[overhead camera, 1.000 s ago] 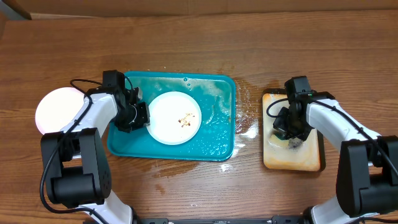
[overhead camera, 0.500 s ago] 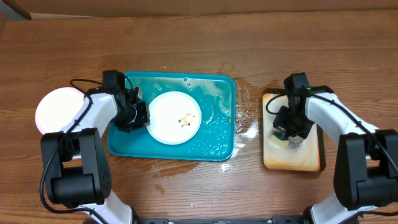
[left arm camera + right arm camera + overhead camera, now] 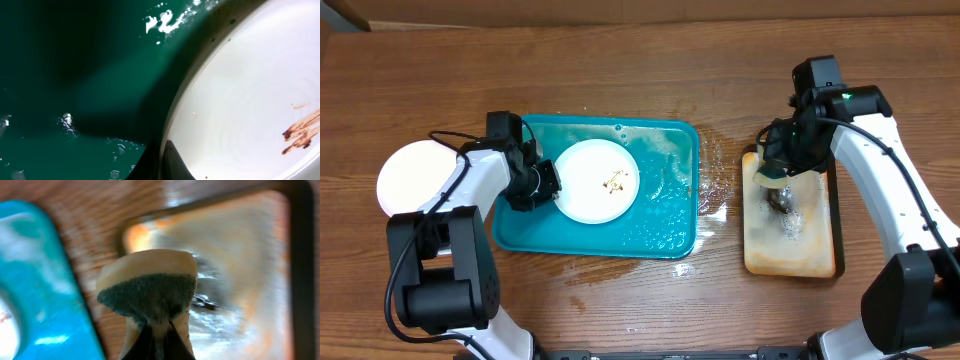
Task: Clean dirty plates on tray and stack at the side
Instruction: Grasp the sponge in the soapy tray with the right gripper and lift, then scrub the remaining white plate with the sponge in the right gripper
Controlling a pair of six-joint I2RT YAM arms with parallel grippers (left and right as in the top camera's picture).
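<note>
– White plate (image 3: 598, 180), where's it at?
– In the teal tray (image 3: 670, 215), around the middle. Brown smears (image 3: 614, 181) near its centre, so it's not clean yet. My left hand (image 3: 548, 187) is at its left rim. On the left wrist view one finger (image 3: 175, 162) lies on top of the rim and the other drops outside it. I read that as pinched on the plate.
– Other plates?
– One more that I can see: second plate (image 3: 410, 178), white, on the tabletop (image 3: 620, 80) just left of the tray. Can't tell if it's a single plate or a stack.
– Right side?
– Right hand (image 3: 778, 170) is clamped on a sponge (image 3: 150, 280), dark green scrub side showing on the right wrist view. It hangs over the far left corner of the tan tray (image 3: 815, 255), which is wet and has a dark blob (image 3: 782, 200) on it. There's water (image 3: 715, 190) on the wood between the two trays.
– Step?
– Scrubbing this plate, I'd say: sponge in hand, plate braced. Next I need to carry the sponge across to the smears and put the scrub side on them. The left pinch has to stay firm so the plate doesn't skate on the wet tray. After that it goes on the one at the left.
</note>
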